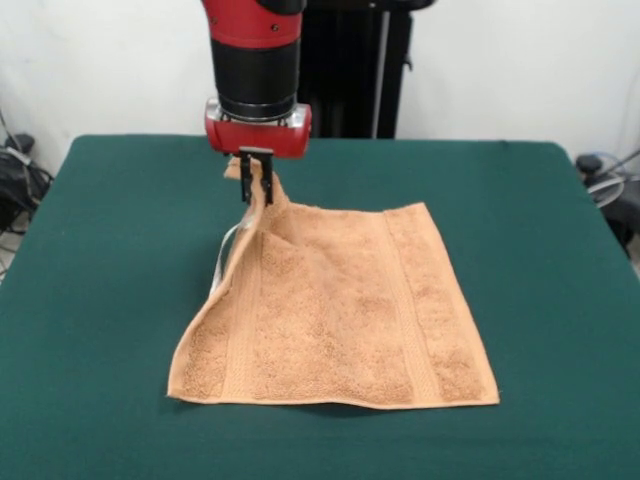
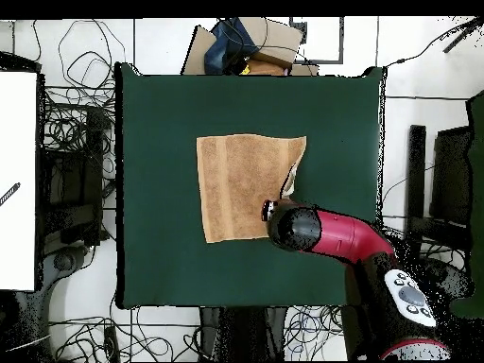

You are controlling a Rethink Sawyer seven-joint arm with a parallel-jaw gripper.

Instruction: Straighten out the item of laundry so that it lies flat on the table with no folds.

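A red and black Sawyer arm (image 1: 254, 60) hangs over the green bench (image 1: 100, 260), its gripper (image 1: 256, 185) with jaws clamped on one far corner of the orange-tan towel (image 1: 340, 310) and holding that corner raised above the cloth. The towel sits near the middle of the bench; most of it lies flat, its two woven bands running front to back, while the edge below the pinched corner climbs in a slack ridge, with a pale tag (image 1: 226, 250) showing underneath. In the overhead view the arm (image 2: 326, 234) covers the same corner of the towel (image 2: 236, 184), and the nearby edge looks turned in on itself.

The risk appears to lie in the release. Let go here, the lifted corner would likely drop back onto the cloth and leave a fold. Pulled too hard outward, the whole towel could slide across the felt instead of stretching, or the terry could slip from the jaws early.
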